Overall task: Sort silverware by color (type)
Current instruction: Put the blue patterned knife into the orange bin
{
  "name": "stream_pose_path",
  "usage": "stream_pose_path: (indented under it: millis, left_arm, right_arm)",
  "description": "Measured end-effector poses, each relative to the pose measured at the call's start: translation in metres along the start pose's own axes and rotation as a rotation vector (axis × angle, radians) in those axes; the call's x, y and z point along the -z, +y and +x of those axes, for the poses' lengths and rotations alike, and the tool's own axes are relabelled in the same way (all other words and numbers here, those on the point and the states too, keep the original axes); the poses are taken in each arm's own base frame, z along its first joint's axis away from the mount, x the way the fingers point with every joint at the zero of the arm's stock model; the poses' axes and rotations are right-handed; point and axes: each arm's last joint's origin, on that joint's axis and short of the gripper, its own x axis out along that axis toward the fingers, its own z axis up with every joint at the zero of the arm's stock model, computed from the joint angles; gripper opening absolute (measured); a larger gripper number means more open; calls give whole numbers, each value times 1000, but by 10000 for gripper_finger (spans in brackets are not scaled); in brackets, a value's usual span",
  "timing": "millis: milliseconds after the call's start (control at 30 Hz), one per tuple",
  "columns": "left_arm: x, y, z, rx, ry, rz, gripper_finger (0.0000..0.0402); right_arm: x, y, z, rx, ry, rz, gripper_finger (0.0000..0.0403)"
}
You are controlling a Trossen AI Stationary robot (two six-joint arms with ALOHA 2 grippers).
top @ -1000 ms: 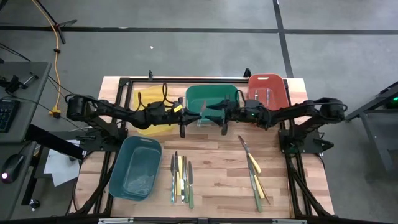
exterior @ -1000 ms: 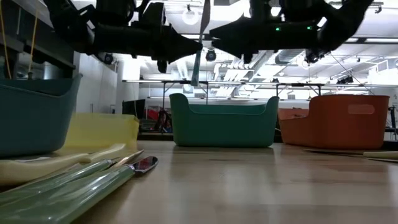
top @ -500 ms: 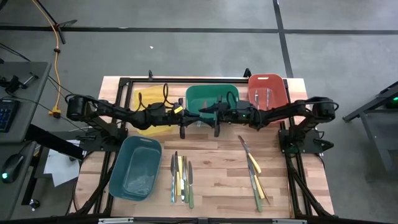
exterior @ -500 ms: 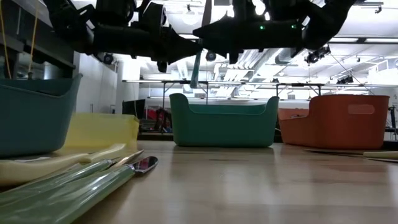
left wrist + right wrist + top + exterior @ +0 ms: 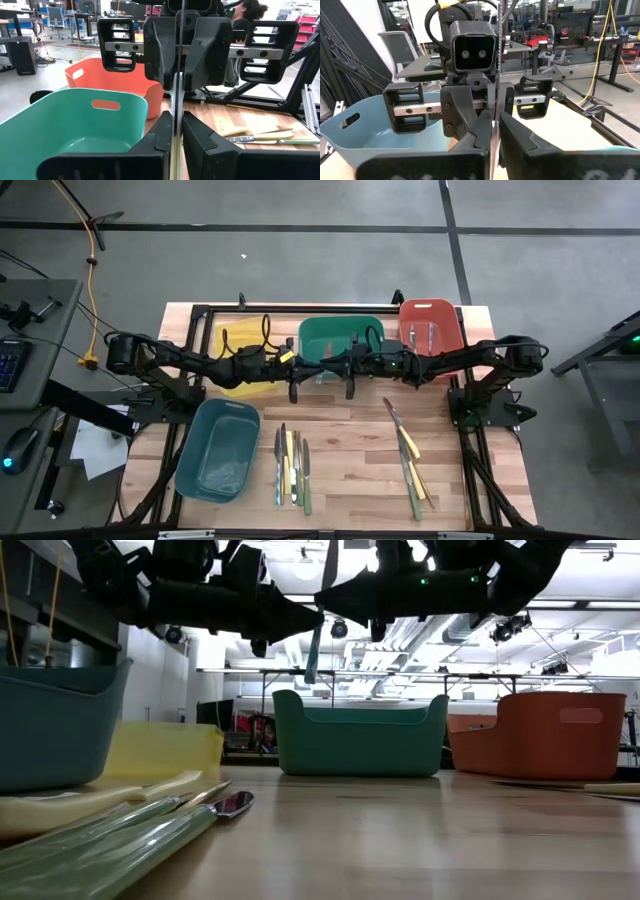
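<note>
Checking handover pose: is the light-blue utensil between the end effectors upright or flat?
Upright. Low view shows the light-blue utensil hanging near vertical above the green bin, clamped by left end effector and right end effector.

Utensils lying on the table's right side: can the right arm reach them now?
Probably not yet: the right gripper seems shut on the upright blue-handled utensil that the left gripper also holds. The right-side utensils lie uncovered, so once it lets go the way looks free.

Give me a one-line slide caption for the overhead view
Left gripper and right gripper meet at a thin light-blue-handled utensil by the green plastic bin.
</note>
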Motion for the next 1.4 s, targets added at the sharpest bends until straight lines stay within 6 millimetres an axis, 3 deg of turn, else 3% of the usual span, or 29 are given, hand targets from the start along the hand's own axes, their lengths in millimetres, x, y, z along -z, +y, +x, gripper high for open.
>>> stream_pose_path:
  millis: [267,533,800,1000,1133,1400]
  left_arm:
    - [-1,-3,0,10,-6,29,64]
    - [-13,-3,-14,-1,76,54,102]
    - [-41,-2,-50,-65,145,75,105]
    - [-31,0,-75,-144,56,77,106]
    - [-25,2,-86,-188,-22,72,106]
    - [-27,2,-87,-188,-39,74,106]
  right_arm:
    - [3,-1,-1,5,45,-18,5]
    - [-19,-2,-31,200,197,-95,3]
    - [-31,12,-70,538,370,-206,2]
    - [-35,18,-97,751,426,-209,1]
    - [-38,22,-103,767,412,-189,1]
    - [-41,23,-102,777,370,-180,1]
